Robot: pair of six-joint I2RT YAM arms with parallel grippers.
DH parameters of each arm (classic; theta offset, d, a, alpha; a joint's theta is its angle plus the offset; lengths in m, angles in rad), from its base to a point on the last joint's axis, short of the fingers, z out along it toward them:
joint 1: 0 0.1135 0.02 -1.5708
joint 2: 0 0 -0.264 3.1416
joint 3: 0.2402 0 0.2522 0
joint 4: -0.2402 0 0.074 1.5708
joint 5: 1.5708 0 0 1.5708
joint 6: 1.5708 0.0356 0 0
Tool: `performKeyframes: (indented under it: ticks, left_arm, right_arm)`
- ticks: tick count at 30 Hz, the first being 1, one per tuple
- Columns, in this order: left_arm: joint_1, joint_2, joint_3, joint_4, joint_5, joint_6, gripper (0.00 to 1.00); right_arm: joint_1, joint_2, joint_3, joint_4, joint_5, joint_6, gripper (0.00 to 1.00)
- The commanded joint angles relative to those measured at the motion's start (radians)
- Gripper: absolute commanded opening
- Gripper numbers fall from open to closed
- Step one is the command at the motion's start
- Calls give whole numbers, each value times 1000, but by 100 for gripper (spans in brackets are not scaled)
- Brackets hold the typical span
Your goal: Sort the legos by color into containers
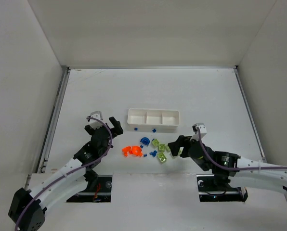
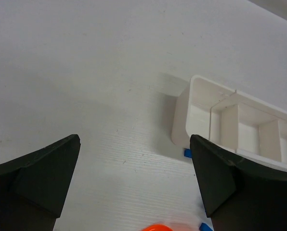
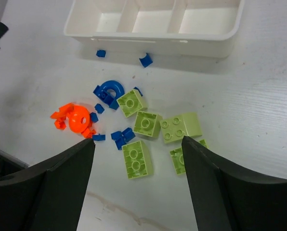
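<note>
The legos lie loose on the table in front of the containers, a long white tray (image 1: pixel 153 127) of three compartments that show nothing inside. There is an orange cluster (image 1: pixel 132 151) (image 3: pixel 78 119), a blue arch (image 1: pixel 145 141) (image 3: pixel 110 90) with small blue bits around it, and several lime green bricks (image 1: pixel 160 149) (image 3: pixel 147 123). My right gripper (image 1: pixel 176 148) (image 3: pixel 137 141) hangs open just over the green bricks, one brick (image 3: pixel 137 160) lying between its fingers. Left of the pile, my left gripper (image 1: pixel 104 126) (image 2: pixel 134 139) is open over bare table, near the tray's left end (image 2: pixel 184 120).
Two tiny blue pieces (image 1: pixel 135 129) (image 1: pixel 153 129) sit against the tray's front wall. White walls enclose the table on the left, right and back. A faint stain marks the surface below the green bricks (image 3: pixel 114 211).
</note>
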Motion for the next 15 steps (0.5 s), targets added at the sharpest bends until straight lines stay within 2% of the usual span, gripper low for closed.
performKeyframes:
  ticks: [1,3,6,8,12,14,15]
  left_arm:
    - [10,42,40,64,-15,-25,100]
    - [-4,70,41,102,14,-14,100]
    - [-32,72,55,138,42,-8,100]
    - [-71,47,57,136,20,-16,100]
    - [-160,-37,63,69,-38,-63,100]
    - [-190,-73,75,24,-58,-51,100]
    - [-200,-82,87,0,-52,-30,84]
  right_arm:
    - [1,-37,4,-12,16,-4,77]
    - [5,-40,3,-9,13,-8,67]
    - [10,0,15,-3,-14,-27,38]
    - [10,44,33,0,-38,-42,26]
    - [24,159,102,-10,-85,-88,24]
    - [59,229,142,-30,-91,-105,32]
    - [74,259,156,-41,-90,-107,38]
